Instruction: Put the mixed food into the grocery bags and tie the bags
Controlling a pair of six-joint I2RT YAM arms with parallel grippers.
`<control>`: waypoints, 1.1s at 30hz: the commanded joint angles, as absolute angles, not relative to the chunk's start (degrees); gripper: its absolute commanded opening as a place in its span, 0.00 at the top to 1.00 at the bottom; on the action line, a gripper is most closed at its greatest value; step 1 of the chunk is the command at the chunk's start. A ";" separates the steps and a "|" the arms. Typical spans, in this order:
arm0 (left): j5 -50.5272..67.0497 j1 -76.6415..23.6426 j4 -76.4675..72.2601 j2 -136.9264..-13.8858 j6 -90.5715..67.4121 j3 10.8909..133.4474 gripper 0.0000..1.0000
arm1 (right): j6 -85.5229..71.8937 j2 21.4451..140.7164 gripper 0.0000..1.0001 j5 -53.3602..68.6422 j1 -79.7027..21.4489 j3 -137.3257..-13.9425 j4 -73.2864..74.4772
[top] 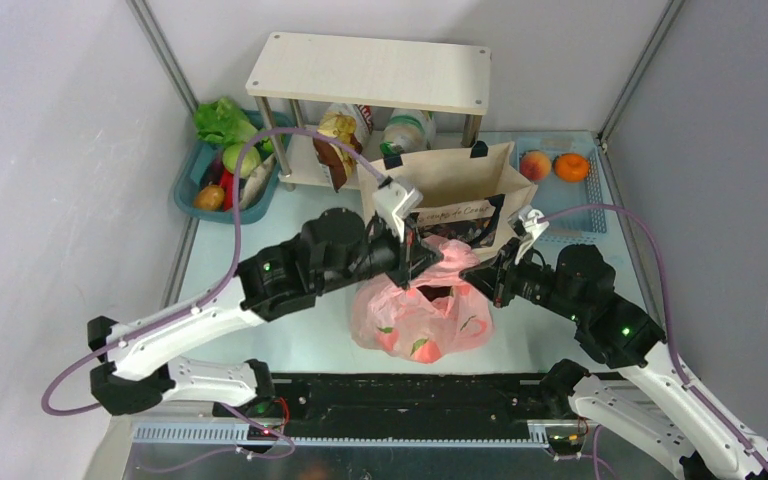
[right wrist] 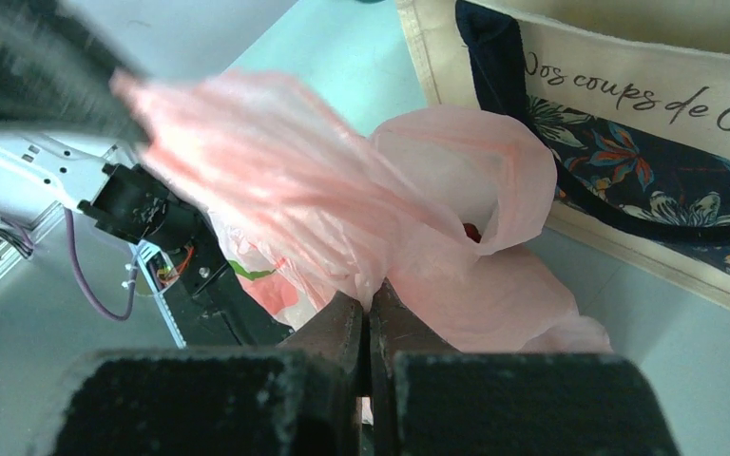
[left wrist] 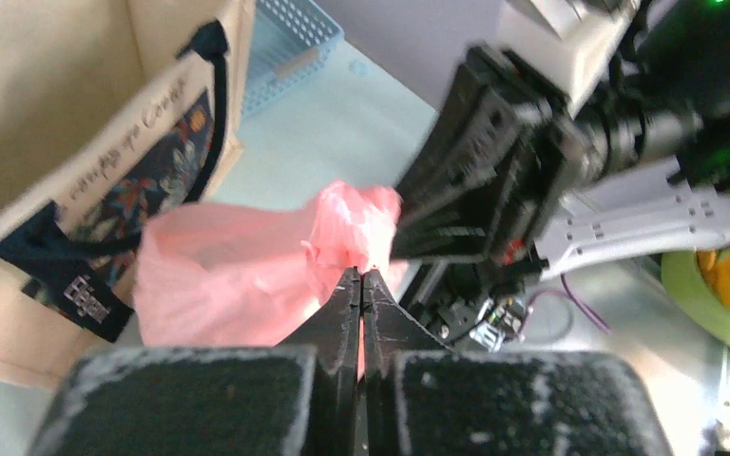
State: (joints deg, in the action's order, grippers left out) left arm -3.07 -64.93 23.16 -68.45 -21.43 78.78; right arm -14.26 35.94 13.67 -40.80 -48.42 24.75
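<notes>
I see my left gripper, jaws pinched together on the pink plastic bag, with the canvas tote just behind.

Grey walls enclose a pale table and wooden shelf.

We record the plastic bag at the centre of the table, directly before the canvas tote, which stands upright just behind it. The shelf stands behind the tote at the back, with packaged goods under its top board. Left of the shelf we find the left basket with vegetables in it, and right of the tote the right basket with two fruits at its far end. Above the bag, the left gripper comes in from the left and the right gripper from the right, each pinching the bag's upper film, near one another.
</notes>
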 commanded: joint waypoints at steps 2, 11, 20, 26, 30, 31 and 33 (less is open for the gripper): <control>-11.28 -72.64 20.42 -63.49 -22.69 73.31 1.00 | -13.53 36.11 1.00 10.83 -40.95 -48.53 23.90; -13.35 -77.07 13.75 -62.02 -28.56 61.44 1.00 | -12.25 34.93 1.00 11.96 -40.95 -47.55 22.57; -13.69 -77.09 11.36 -61.79 -28.05 60.65 1.00 | -10.64 34.75 1.00 13.46 -41.11 -47.55 23.15; -16.62 -76.63 12.80 -58.65 -28.33 61.88 0.67 | -9.77 34.82 1.00 14.82 -41.63 -47.55 23.38; -15.18 -73.46 14.31 -56.97 -30.00 62.99 0.50 | -9.67 34.80 1.00 15.21 -41.97 -47.54 23.31; -13.77 -72.24 14.32 -56.54 -30.29 63.25 0.43 | -9.69 34.87 1.00 15.25 -41.99 -47.55 23.25; -12.49 -70.63 14.39 -56.04 -30.81 63.85 0.35 | -9.67 34.96 1.00 15.41 -42.11 -47.55 23.22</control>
